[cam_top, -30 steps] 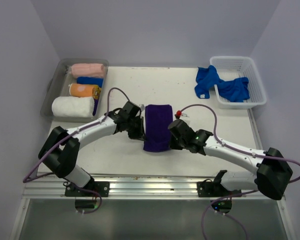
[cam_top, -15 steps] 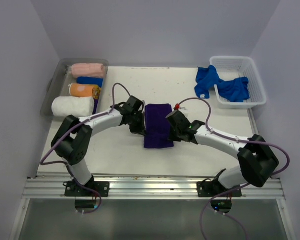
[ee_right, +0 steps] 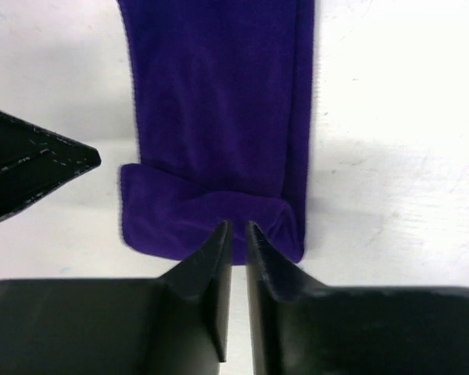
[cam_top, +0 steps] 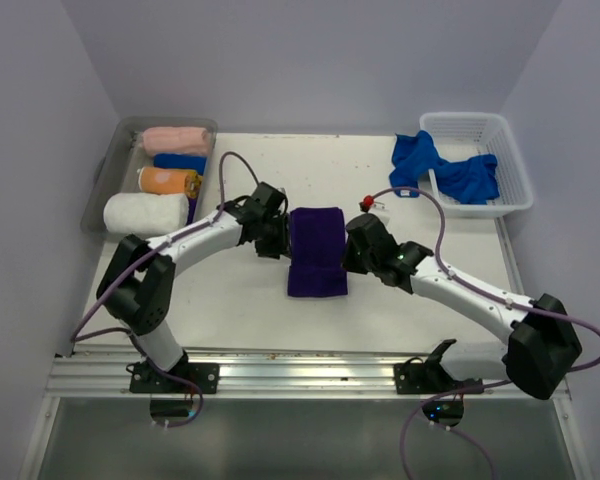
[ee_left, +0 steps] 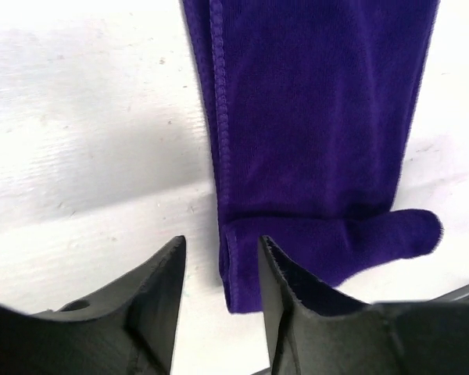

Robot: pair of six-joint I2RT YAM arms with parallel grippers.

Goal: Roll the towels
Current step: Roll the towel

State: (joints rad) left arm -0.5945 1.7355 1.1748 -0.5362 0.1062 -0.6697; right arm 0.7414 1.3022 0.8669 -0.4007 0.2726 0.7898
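Observation:
A dark purple towel (cam_top: 316, 250) lies mid-table as a long folded strip, one end turned over on itself (ee_right: 211, 223). My left gripper (cam_top: 276, 240) is at its left edge, open. In the left wrist view the towel's folded corner (ee_left: 242, 266) lies between the spread fingers of the left gripper (ee_left: 220, 246). My right gripper (cam_top: 353, 250) is at the towel's right edge. The right wrist view has the right gripper (ee_right: 238, 228) open by a narrow gap over the turned-over end, gripping nothing. Royal blue towels (cam_top: 412, 160) hang out of the basket.
A white lattice basket (cam_top: 510, 150) stands at the back right with blue cloth (cam_top: 470, 178) inside. A grey bin (cam_top: 105, 170) at the back left holds rolled towels: pink (cam_top: 175, 140), blue (cam_top: 180, 162), orange (cam_top: 168, 181) and white (cam_top: 145, 213).
Both grippers have gone from shut to open and let go of the purple towel's turned-over end. The arms have shifted slightly toward the far side.

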